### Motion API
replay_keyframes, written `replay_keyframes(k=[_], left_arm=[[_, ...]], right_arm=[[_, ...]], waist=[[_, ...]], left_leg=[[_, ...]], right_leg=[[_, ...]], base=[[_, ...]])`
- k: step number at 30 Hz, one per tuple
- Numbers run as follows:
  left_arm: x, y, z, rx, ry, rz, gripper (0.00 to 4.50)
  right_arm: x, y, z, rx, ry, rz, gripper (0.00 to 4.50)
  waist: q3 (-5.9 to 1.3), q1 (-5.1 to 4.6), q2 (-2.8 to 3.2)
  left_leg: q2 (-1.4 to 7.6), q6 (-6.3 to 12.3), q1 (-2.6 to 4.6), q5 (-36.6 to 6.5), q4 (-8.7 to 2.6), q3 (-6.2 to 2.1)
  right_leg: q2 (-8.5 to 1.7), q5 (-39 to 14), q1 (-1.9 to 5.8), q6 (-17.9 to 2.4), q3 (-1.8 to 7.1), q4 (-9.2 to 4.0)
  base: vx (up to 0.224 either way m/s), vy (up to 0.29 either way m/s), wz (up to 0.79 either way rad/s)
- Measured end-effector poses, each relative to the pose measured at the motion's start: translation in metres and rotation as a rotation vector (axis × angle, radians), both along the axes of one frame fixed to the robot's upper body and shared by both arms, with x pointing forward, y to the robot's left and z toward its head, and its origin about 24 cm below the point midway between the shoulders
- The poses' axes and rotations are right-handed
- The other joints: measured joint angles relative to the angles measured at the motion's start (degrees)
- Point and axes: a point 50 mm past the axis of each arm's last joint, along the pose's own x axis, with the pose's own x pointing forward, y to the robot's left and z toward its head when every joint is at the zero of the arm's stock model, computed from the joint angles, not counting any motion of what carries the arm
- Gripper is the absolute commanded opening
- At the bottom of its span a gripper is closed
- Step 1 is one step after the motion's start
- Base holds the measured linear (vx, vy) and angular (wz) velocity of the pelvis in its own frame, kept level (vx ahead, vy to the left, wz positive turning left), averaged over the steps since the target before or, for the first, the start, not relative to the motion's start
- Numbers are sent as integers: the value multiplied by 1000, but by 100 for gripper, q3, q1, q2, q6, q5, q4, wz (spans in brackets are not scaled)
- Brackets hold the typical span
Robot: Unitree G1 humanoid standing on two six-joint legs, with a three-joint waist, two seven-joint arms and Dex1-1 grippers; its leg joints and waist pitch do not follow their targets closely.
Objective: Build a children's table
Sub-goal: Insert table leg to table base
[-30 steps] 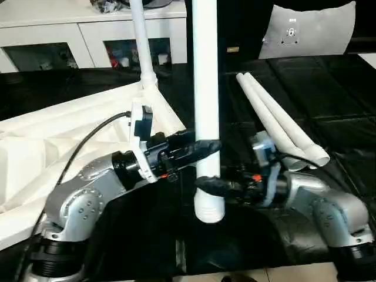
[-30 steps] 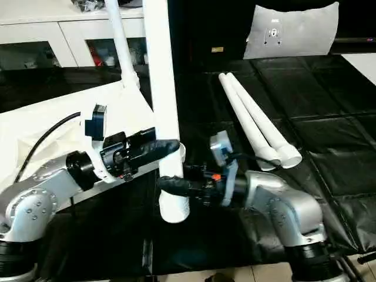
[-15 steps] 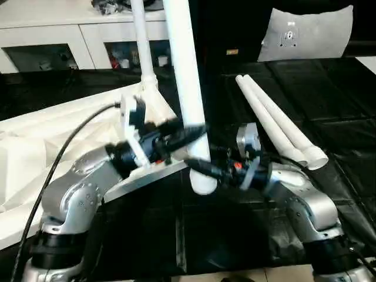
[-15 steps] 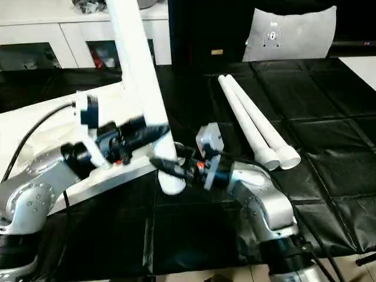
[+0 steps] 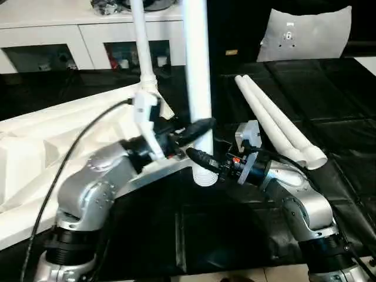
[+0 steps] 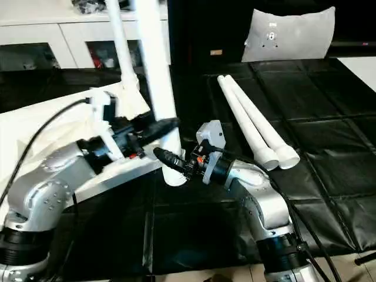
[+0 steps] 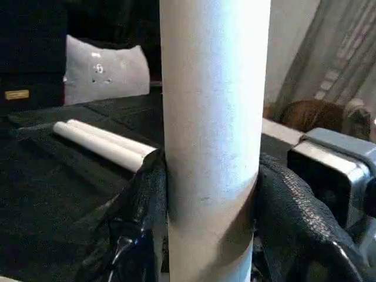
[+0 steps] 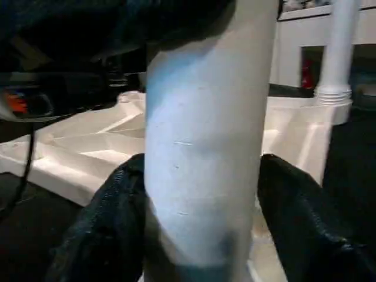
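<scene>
At far left the square white plastic tabletop (image 5: 53, 147) lies upside down on the black-covered table (image 5: 329, 94), its ribbed underside facing up. At its far corner one long white tube leg (image 5: 141, 41) already stands upright in a round corner socket (image 5: 148, 88).

Next comes the left arm, silver, reaching in over the tabletop's near edge. Its left hand (image 5: 197, 127) is closed on a second white tube leg (image 5: 197, 70), which stands nearly upright just beside the tabletop's corner. In the left wrist view the two black fingers (image 7: 147, 194) press against both sides of that tube. The leg's ribbed lower end (image 5: 204, 175) hangs close over the black cover; whether it touches cannot be told.

Just right of the leg, the right hand (image 5: 202, 160) points at the same tube from the other side, lower down than the left hand. In the right wrist view its black fingers (image 8: 117, 217) flank the tube. On one side a finger lies against it; on the other a thin gap seems to show, so whether this hand grips or merely brackets the leg cannot be told.

Further right, two more white tube legs (image 5: 276, 117) lie side by side on the black cover, touching each other and well apart from both hands. Behind them a pale grey cushion (image 5: 305, 32) leans upright.
</scene>
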Motion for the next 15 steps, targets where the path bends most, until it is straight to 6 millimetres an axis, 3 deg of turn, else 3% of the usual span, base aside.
replay_keyframes(k=[4,15], left_arm=[[1,-4,-1,43,-5,44,185],[10,-11,7,134,-58,260,185]], right_arm=[[2,4,-2,-1,27,-66,355],[6,30,-9,-64,126,-260,355]], waist=[[0,-43,-1],[-3,-74,-7]], left_leg=[[0,0,0,0,0,0],[-1,0,-1,0,0,0]], right_leg=[[0,0,0,0,0,-1],[0,0,-2,4,2,-1]], base=[[0,0,0],[0,0,0]])
